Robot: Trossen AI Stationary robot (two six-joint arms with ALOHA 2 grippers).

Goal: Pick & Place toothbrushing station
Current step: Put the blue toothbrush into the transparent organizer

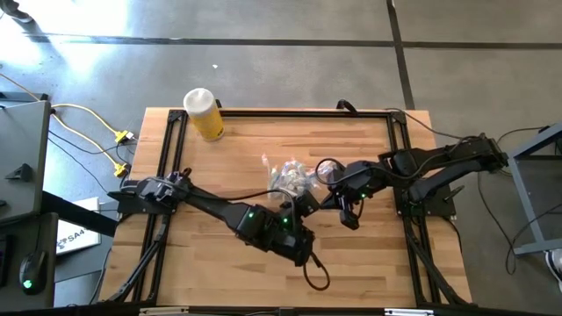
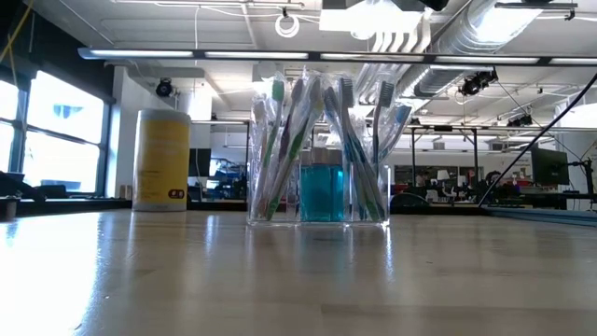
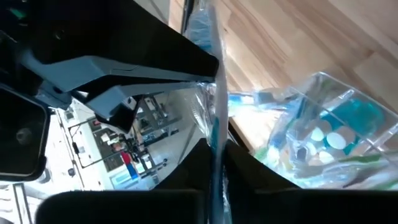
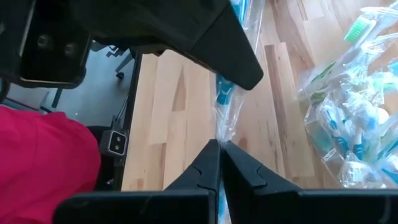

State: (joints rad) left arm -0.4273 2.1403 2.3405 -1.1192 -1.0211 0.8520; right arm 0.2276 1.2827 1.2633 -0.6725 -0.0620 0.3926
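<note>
A clear plastic container (image 1: 288, 176) stands upright on its base at mid-table. It is full of wrapped pastel toothbrushes and has a teal block inside. It also shows in the low view (image 2: 317, 159), the left wrist view (image 3: 333, 134) and the right wrist view (image 4: 354, 118). My left gripper (image 1: 301, 209) and my right gripper (image 1: 330, 195) meet just near and right of it. Both are shut on one toothbrush in a clear wrapper (image 3: 214, 93), which also shows in the right wrist view (image 4: 225, 93). My left gripper (image 3: 214, 160) pinches the wrapped toothbrush between its two fingers at one end (image 3: 216, 140). The toothbrush runs straight out from the fingertips toward the other gripper, clear of the table. My right gripper (image 4: 219, 152) pinches the clear wrapper's end (image 4: 221, 134) between its two fingertips. The wrapper is crinkled there. The toothbrush runs on to the other gripper, above the wooden table top.
A yellow bottle with a white cap (image 1: 204, 112) stands at the far left of the table, also in the low view (image 2: 161, 159). A black frame (image 1: 281, 112) rims the table. Something red (image 4: 43, 162) shows beyond the table edge. A loose cable (image 1: 316, 276) loops near the front edge.
</note>
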